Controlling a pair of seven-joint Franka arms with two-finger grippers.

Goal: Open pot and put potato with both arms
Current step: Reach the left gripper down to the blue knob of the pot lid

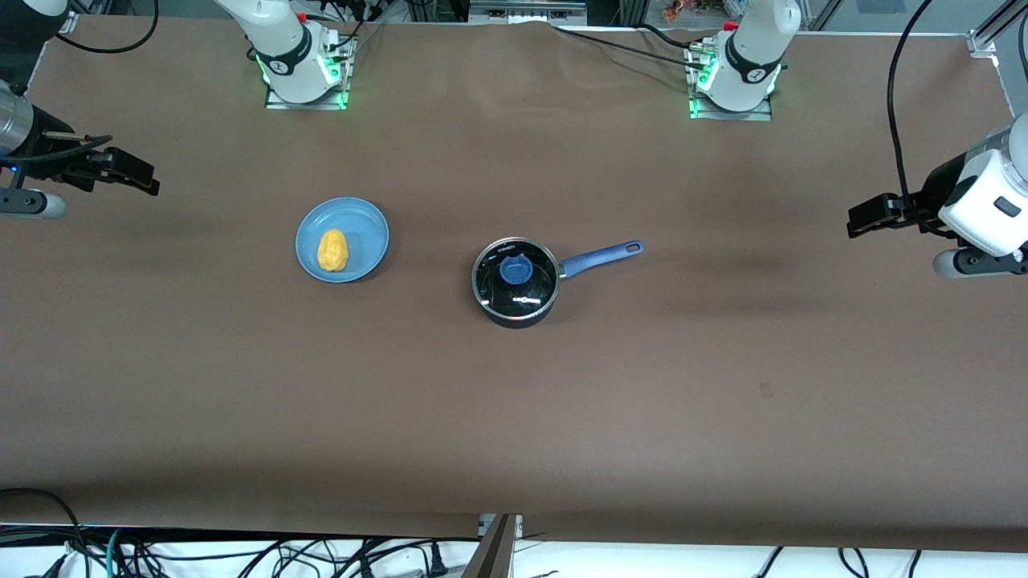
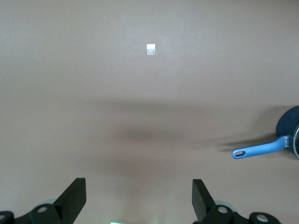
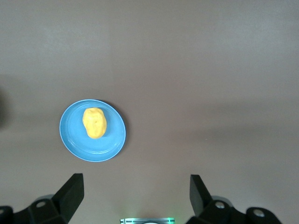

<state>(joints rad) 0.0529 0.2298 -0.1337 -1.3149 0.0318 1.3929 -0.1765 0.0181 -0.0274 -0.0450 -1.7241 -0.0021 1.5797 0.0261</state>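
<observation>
The black pot point(image 1: 515, 282) stands at the table's middle with its glass lid and blue knob point(image 1: 515, 269) on it. Its blue handle point(image 1: 602, 257) points toward the left arm's end and shows in the left wrist view point(image 2: 259, 149). The yellow potato point(image 1: 332, 250) lies on a blue plate point(image 1: 365, 237) toward the right arm's end; it also shows in the right wrist view point(image 3: 95, 122). My left gripper point(image 1: 863, 217) hangs open and empty over the table at its own end point(image 2: 139, 196). My right gripper point(image 1: 136, 172) hangs open and empty over its end point(image 3: 135, 193).
A small white mark point(image 2: 150, 49) lies on the brown table cover. Both arm bases point(image 1: 303, 68) stand at the table's edge farthest from the front camera. Cables point(image 1: 241, 554) run below the edge nearest to the front camera.
</observation>
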